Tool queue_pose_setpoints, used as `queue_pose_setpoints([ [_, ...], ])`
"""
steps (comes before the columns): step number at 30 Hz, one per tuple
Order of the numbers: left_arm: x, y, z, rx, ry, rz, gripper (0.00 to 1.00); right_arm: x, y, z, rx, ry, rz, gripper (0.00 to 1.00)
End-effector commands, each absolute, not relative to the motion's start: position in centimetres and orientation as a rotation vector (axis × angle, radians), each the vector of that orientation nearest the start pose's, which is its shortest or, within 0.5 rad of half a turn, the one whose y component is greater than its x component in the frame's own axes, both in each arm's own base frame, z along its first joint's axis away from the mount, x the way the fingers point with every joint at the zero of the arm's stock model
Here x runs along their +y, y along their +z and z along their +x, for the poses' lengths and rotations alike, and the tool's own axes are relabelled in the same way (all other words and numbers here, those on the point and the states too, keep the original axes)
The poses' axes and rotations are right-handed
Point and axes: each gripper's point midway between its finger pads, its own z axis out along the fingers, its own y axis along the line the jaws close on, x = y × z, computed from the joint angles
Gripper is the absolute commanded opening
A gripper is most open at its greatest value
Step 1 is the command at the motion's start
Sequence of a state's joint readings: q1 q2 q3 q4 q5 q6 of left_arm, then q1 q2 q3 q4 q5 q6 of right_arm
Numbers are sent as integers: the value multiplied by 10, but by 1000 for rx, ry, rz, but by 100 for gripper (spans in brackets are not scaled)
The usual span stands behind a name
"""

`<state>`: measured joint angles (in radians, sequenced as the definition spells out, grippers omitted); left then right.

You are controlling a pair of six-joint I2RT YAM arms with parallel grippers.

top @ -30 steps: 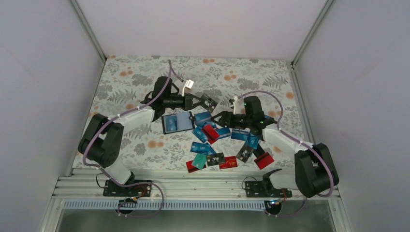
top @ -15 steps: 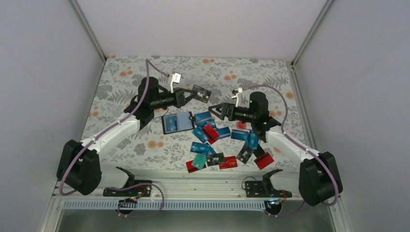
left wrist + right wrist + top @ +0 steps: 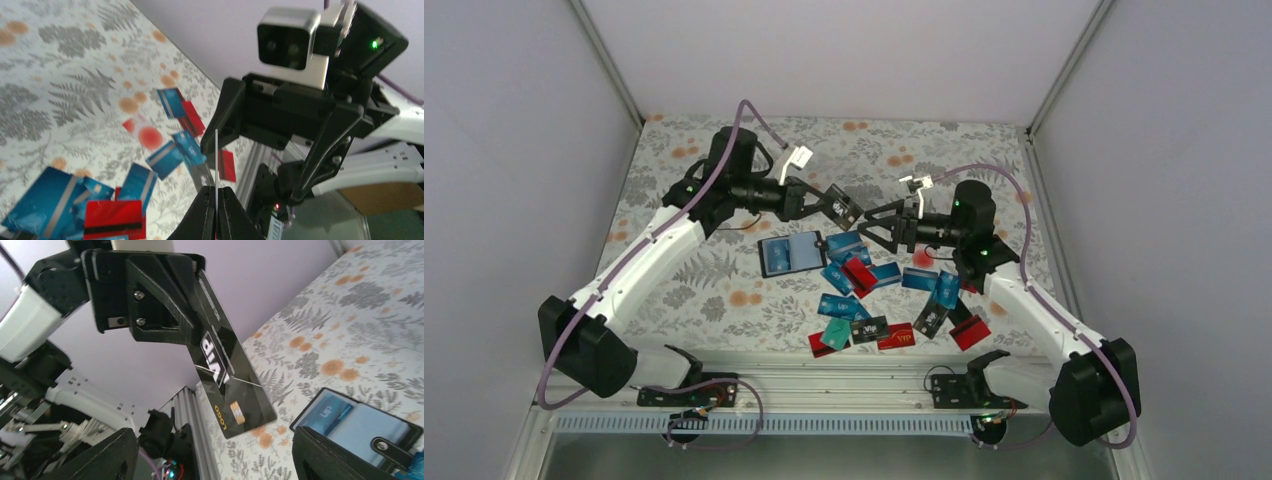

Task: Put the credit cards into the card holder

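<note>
My left gripper (image 3: 824, 204) is shut on a black credit card (image 3: 841, 209) with gold lettering and holds it in the air above the floral table. In the left wrist view this card (image 3: 216, 160) shows edge-on between the closed jaws (image 3: 217, 194). My right gripper (image 3: 877, 222) faces it, open, just right of the card and apart from it. The right wrist view shows the black card (image 3: 235, 390) ahead of and between its wide-apart fingers (image 3: 112, 457). The card holder (image 3: 790, 252) lies open on the table, a blue card inside (image 3: 327, 412). Several blue, red, teal and black credit cards (image 3: 874, 290) lie scattered nearby.
A metal rail (image 3: 824, 385) with both arm bases runs along the near edge. Pale enclosure walls (image 3: 524, 150) stand on the left, right and back. Purple cables (image 3: 754, 115) loop over both arms. The scattered cards spread from the holder toward the near right.
The left arm has drawn back and up with the black card still gripped. The right gripper has risen from the card pile, opened wider and now points at the held card.
</note>
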<state>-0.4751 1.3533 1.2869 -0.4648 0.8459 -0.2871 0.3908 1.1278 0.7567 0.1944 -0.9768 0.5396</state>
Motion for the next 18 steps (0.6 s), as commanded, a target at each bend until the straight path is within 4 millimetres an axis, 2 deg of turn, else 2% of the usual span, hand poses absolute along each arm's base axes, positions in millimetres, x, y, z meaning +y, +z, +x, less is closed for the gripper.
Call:
queue_pose_setpoints([
  [1,-285,317,244,2080,-1433,871,2,260,299,223,1742,1561,-821,77],
  [8,-285,325,226,2025,-1497,973,2,270,295,215,1766,1610,-904,78],
  [14,-285,311,225,2066,-1522,950,2,289,301,186,1710,1677,-1065,62],
  [18,-286,305,222,2071,-1534,955,2,297,306,175,1681,1686,-1113,49],
])
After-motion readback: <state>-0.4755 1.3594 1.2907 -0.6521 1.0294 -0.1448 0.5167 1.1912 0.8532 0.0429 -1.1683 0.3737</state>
